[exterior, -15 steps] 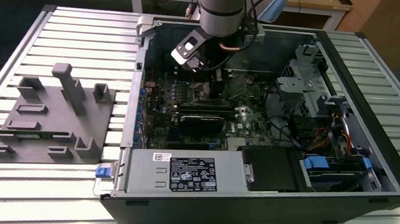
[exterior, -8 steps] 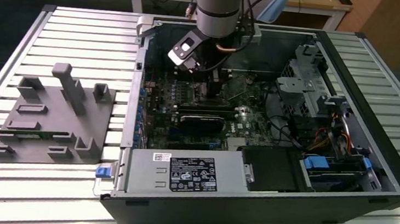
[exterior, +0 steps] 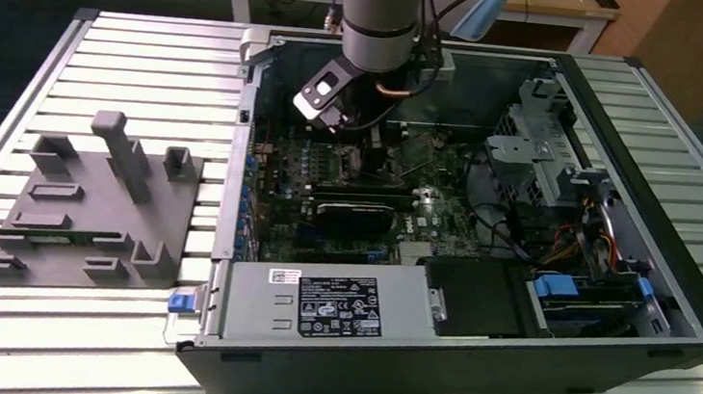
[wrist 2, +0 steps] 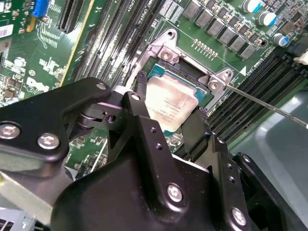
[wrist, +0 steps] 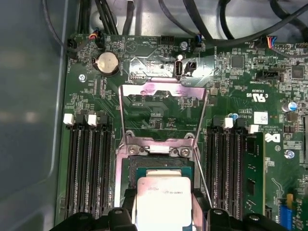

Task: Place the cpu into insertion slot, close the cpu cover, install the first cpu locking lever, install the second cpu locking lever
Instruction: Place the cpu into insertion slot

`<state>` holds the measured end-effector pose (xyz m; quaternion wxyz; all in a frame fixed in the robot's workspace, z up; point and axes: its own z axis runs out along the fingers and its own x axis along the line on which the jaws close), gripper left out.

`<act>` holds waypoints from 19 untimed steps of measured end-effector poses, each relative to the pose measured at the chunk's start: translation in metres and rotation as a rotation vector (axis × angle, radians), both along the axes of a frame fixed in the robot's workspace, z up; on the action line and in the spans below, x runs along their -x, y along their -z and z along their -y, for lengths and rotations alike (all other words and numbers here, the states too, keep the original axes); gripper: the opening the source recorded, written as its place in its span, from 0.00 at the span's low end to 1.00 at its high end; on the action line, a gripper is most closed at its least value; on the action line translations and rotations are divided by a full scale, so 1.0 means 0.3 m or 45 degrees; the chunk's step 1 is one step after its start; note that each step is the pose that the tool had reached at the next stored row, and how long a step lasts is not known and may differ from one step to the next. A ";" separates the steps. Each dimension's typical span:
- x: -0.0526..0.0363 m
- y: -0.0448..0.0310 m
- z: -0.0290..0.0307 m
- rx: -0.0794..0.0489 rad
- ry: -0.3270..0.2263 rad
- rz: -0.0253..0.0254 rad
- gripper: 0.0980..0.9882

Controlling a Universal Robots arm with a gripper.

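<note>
Placement of the cpu (wrist 2: 169,98) is in progress: the gripper (wrist 2: 171,101) pinches the chip by two opposite edges between its black fingers (wrist 2: 140,91) and holds it directly over the insertion slot (wrist: 163,166), whose dark rim shows just beyond the chip in both wrist views. Whether the cpu is fully seated or hangs just above the contacts cannot be determined. The cpu cover (wrist: 144,91) stands swung open, away from the socket, its square window showing the motherboard (wrist: 240,86) behind. One locking lever (wrist 2: 269,107) is unlatched, its thin rod angling out over the memory slots (wrist 2: 269,72). Judged from this, step one is near completion; cover closing and both lever steps are not yet done.
</note>
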<state>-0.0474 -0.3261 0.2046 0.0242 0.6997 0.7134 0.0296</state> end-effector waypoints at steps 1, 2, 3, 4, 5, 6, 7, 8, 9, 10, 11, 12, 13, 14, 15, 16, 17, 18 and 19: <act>0.000 0.003 -0.002 0.000 0.006 0.0001 0.50; 0.000 0.006 -0.004 0.000 0.015 -0.0001 0.50; 0.000 0.008 -0.006 0.000 0.022 0.0000 0.50; 0.000 0.010 -0.008 0.000 0.029 0.0000 0.50; 0.000 0.012 -0.011 0.000 0.034 0.0000 0.50; 0.000 0.014 -0.014 0.000 0.038 0.0000 0.50; 0.000 0.016 -0.016 0.000 0.042 0.0000 0.50; 0.000 0.018 -0.018 0.000 0.045 0.0001 0.50; 0.000 0.021 -0.020 0.000 0.048 0.0001 0.50; 0.000 0.024 -0.022 0.000 0.051 0.0001 0.50; 0.000 0.026 -0.023 0.000 0.055 0.0000 0.50; 0.000 0.029 -0.025 0.000 0.057 0.0000 0.50; 0.000 0.032 -0.026 0.000 0.059 0.0000 0.50; 0.000 0.034 -0.027 0.000 0.061 0.0001 0.50; -0.001 0.036 -0.028 0.000 0.061 0.0001 0.50; -0.001 0.036 -0.028 0.000 0.061 -0.0001 0.50; -0.002 0.037 -0.028 0.000 0.061 -0.0002 0.50; -0.003 0.037 -0.029 0.000 0.061 -0.0002 0.50; -0.003 0.037 -0.029 0.000 0.061 -0.0001 0.50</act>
